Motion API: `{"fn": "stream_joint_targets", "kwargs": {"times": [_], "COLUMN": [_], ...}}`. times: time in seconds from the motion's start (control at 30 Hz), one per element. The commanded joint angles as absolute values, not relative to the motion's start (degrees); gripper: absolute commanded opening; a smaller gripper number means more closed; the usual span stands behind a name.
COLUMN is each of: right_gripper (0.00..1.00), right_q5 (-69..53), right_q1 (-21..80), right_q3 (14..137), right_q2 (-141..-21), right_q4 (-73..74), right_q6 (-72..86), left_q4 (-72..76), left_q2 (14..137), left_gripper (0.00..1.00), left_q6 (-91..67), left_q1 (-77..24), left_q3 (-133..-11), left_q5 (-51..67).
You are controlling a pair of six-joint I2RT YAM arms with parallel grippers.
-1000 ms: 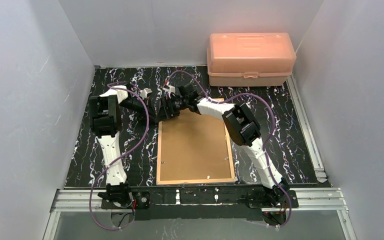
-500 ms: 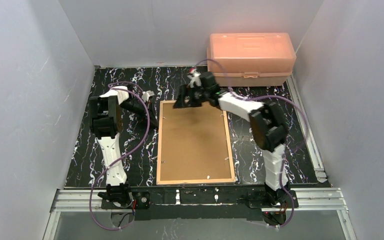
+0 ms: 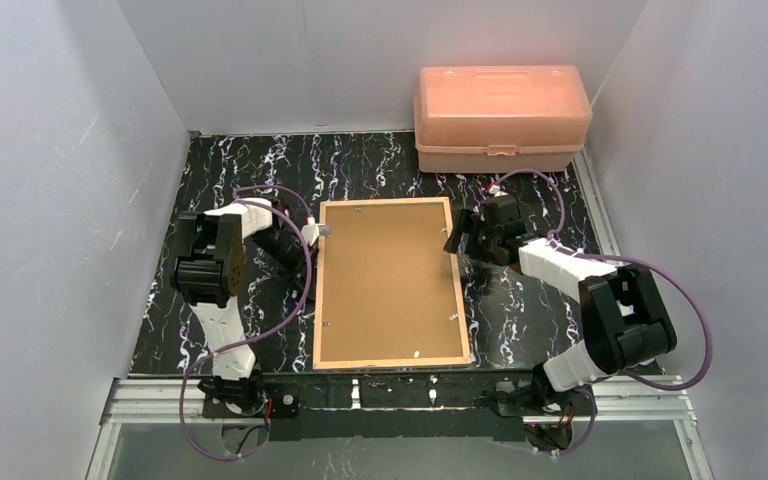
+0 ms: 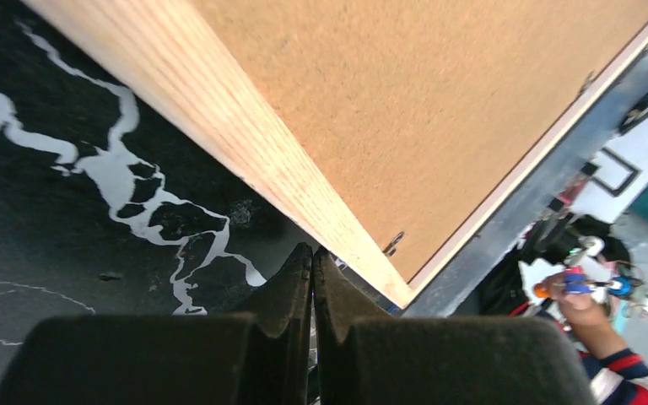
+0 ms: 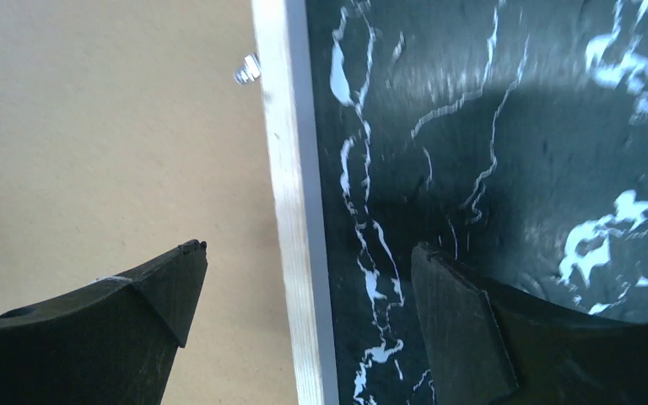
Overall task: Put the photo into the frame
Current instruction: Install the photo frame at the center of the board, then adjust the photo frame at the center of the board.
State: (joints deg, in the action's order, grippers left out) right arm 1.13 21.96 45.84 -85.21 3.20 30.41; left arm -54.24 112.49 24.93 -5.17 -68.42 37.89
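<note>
At table (image 3: 260, 160) centre we see the frame (image 3: 317, 300) back up, so the board (image 3: 388, 280) closes it; the photo is hidden, likely beneath. Our left jaws, shut and empty, sit beside its 9 o'clock rim; right jaws gape empty astride 2 o'clock.

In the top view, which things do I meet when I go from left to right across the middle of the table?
left gripper → frame → right gripper

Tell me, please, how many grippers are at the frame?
2. The left gripper, shut, sits by the frame's left edge about midway along it; the right gripper, open, has a finger either side of its right edge. Neither is hidden.
</note>
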Motion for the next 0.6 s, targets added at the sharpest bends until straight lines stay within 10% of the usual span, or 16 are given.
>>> {"fn": "stream_joint_targets", "kwargs": {"times": [0.0,0.57], "right_gripper": [0.99,0.99], "right_q5": [-2.89,-13.25], "right_q1": [21.61,29.22], "right_q3": [43.45,68.38], "right_q2": [-85.88,-110.34], "right_q4": [-3.20,-8.49], "right_q6": [35.62,39.60], "left_q4": [-50.86,-50.67], "left_q2": [107.36,104.43], "left_gripper": [0.00,0.00], "left_q6": [27.31,32.06], "left_q1": [-7.11,-10.16], "left_q3": [-64.53,-59.89], "left_q5": [33.59,33.74]}}
